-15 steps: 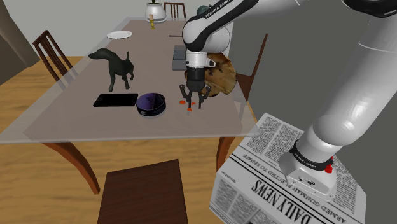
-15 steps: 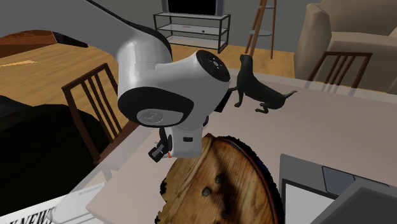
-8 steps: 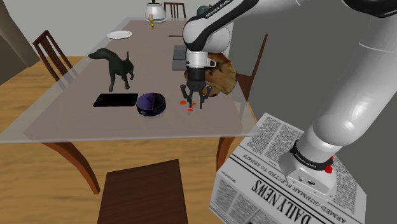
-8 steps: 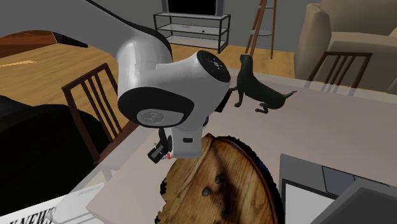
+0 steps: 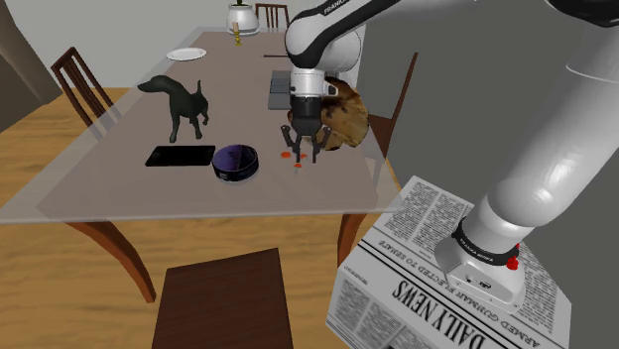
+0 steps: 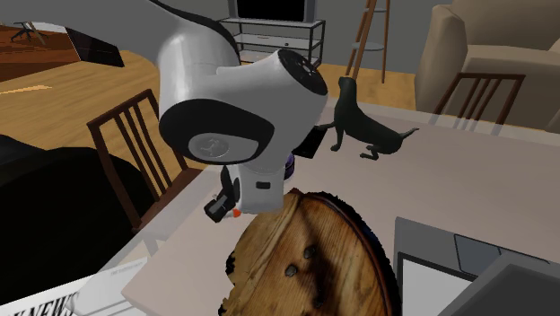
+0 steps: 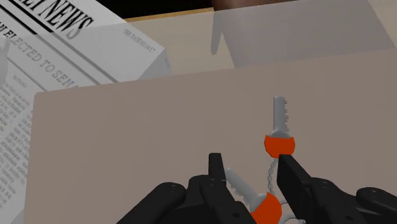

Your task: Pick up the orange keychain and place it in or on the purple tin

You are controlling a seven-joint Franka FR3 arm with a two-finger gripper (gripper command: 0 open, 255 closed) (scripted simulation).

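The big pale grey table (image 5: pixel 99 188) has loads of bare top around me, though its near edge isn't far off. The round purple tin (image 5: pixel 236 162) sits near my pincer (image 5: pixel 304 159), toward the shoulder view's left, with nothing in between. A black dog figurine (image 5: pixel 179 104) stands farther back, out of the way. My pincer looks clamped on the orange keychain with silver keys (image 7: pixel 279 145), just right of the tin. The keys are strung lengthwise out past the tips.
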